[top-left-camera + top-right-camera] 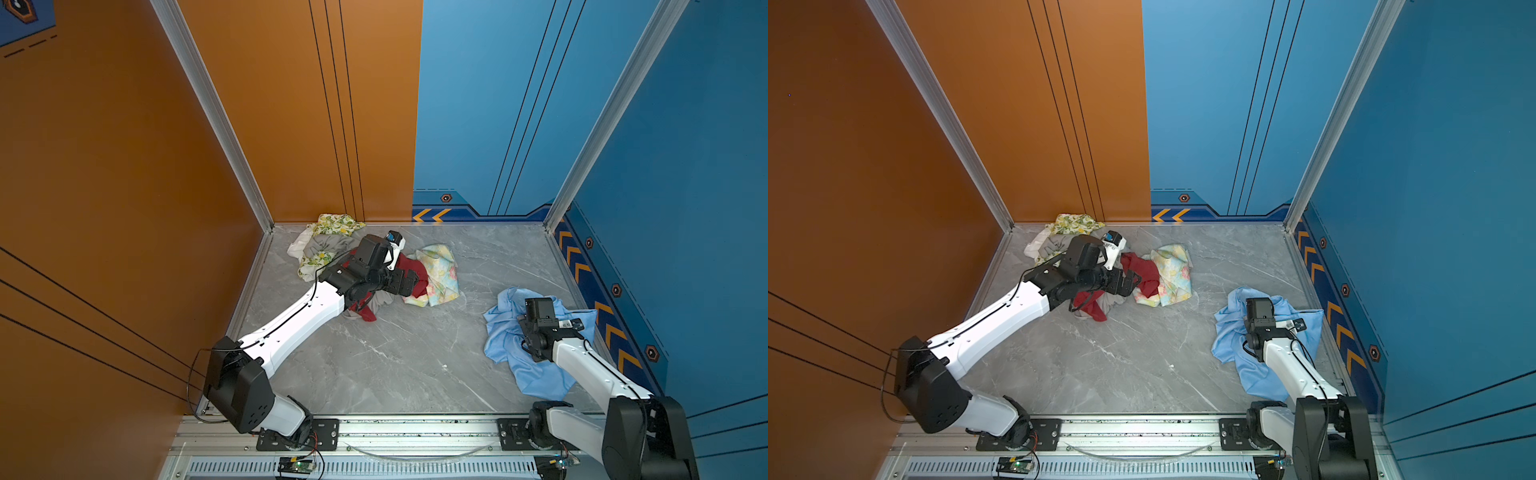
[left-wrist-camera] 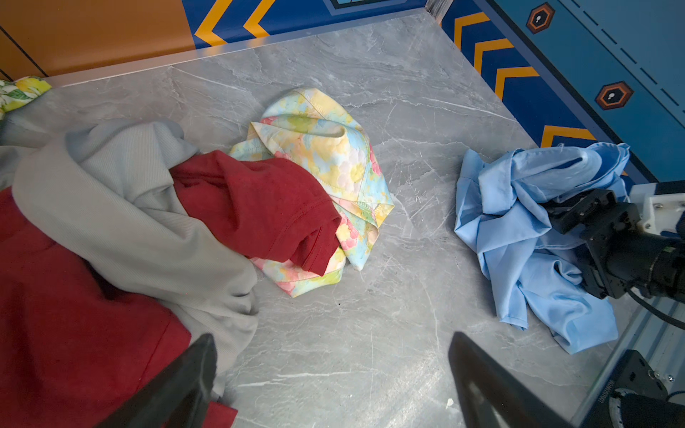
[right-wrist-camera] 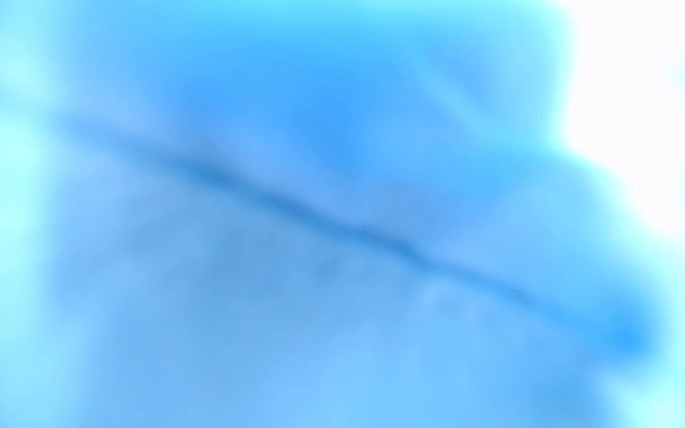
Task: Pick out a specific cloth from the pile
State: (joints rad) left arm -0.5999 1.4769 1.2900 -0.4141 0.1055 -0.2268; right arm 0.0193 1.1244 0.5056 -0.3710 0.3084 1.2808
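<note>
Five garments lie on the one grey marble-patterned worktop [image 1: 415,365]. Four of them make up the pile [image 1: 328,245] toward the far-left corner, one of each kind: one lemon-print cloth [image 1: 334,224] nearest the corner, one grey garment [image 2: 122,207], one dark red garment [image 2: 259,207] and one pastel floral cloth [image 1: 440,270] on the side of the pile toward the worktop's middle. The fifth is the single light sky-blue shirt [image 1: 505,336], alone by the right edge and well apart from the other four. Two robot arms reach over the worktop: one left arm [image 1: 299,320] and one right arm [image 1: 590,365].
</note>
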